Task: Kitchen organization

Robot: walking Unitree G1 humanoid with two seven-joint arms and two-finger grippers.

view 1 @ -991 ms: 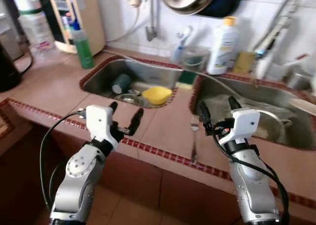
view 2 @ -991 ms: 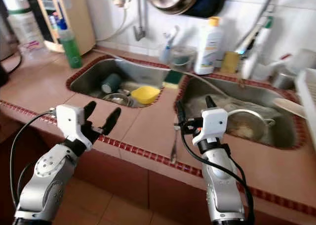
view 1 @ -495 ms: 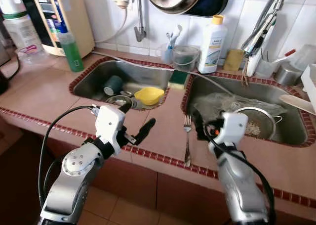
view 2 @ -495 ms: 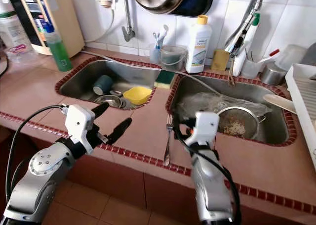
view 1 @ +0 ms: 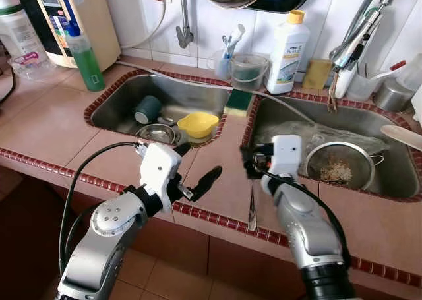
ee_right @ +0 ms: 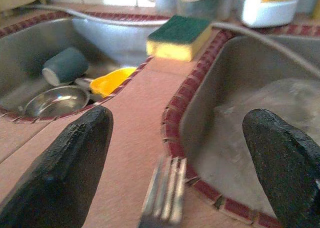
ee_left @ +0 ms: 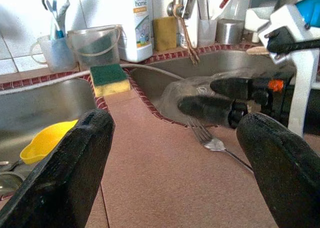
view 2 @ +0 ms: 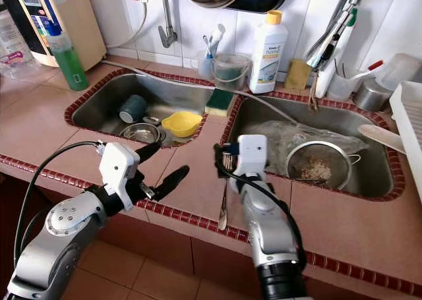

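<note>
Head views bright, even daylight, sharp overall; mild wide-angle bend at the edges. Glare on the white wall tiles [view 1: 330,10] and soft sheen on the steel sink [view 1: 198,99] walls. Soft shadow under the worktop [view 1: 46,125] front edge, floor darker. Left wrist view crisp. Right wrist view soft, the fork [ee_right: 162,198] close to the lens blurred, black fingers [ee_right: 60,173] out of focus.

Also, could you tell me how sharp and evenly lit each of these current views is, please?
Left and right eye views: sharp, evenly daylit, mild glare on the steel strainer. Left wrist view: bright and crisp, though its own fingers loom soft. Right wrist view: hazier, the fork tines blurred close up, the sponge clearer.
</note>
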